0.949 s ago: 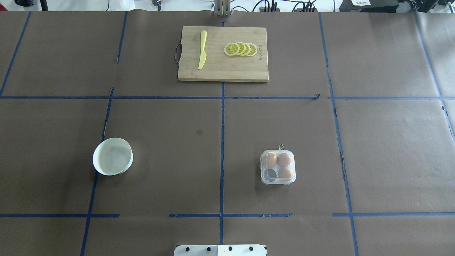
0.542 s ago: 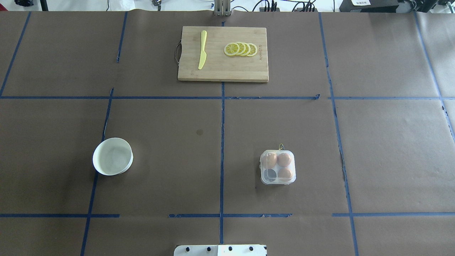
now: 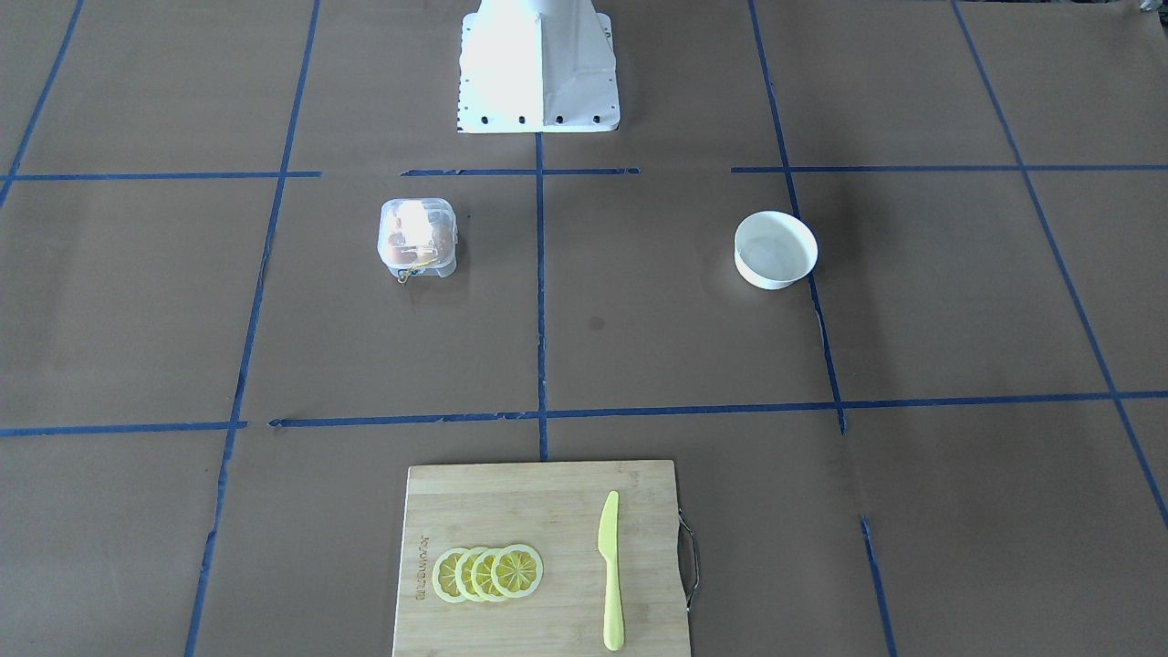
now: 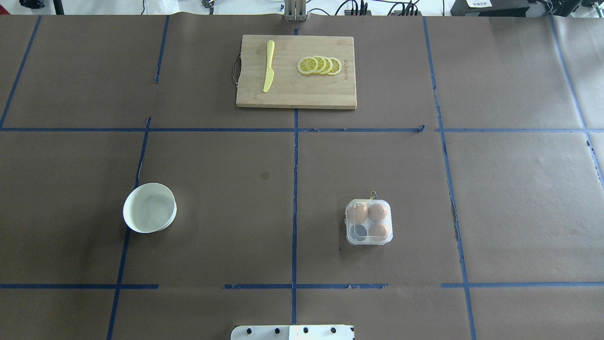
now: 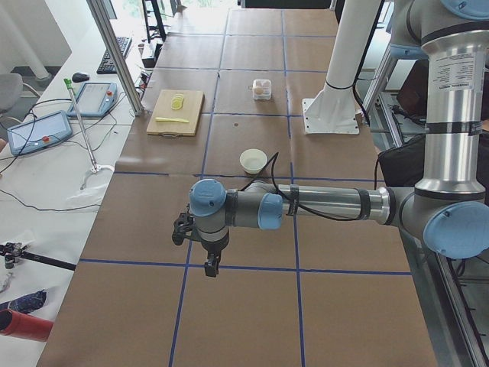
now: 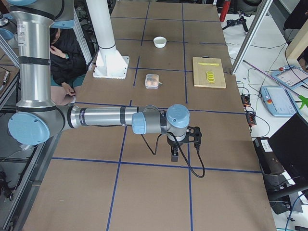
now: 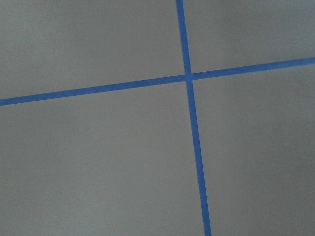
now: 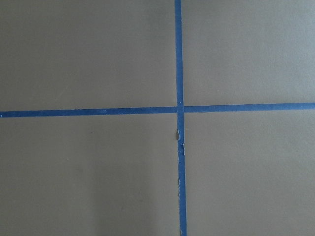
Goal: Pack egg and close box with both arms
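Observation:
The clear box (image 4: 369, 222) sits on the table right of centre with its lid lying over it. Three orange-brown eggs (image 4: 377, 212) show inside; the near-left cell looks empty. A thin yellow band hangs at its far side. The box also shows in the front-facing view (image 3: 417, 237). My left gripper (image 5: 210, 264) hangs far out over the table's left end and my right gripper (image 6: 175, 156) over the right end, both away from the box. I cannot tell whether either is open. Both wrist views show only brown paper and blue tape.
A round white bowl (image 4: 150, 208) stands empty at the left. A wooden cutting board (image 4: 296, 94) at the far middle carries a yellow knife (image 4: 269, 66) and lemon slices (image 4: 319, 65). The robot's white base (image 3: 538, 68) is at the near edge.

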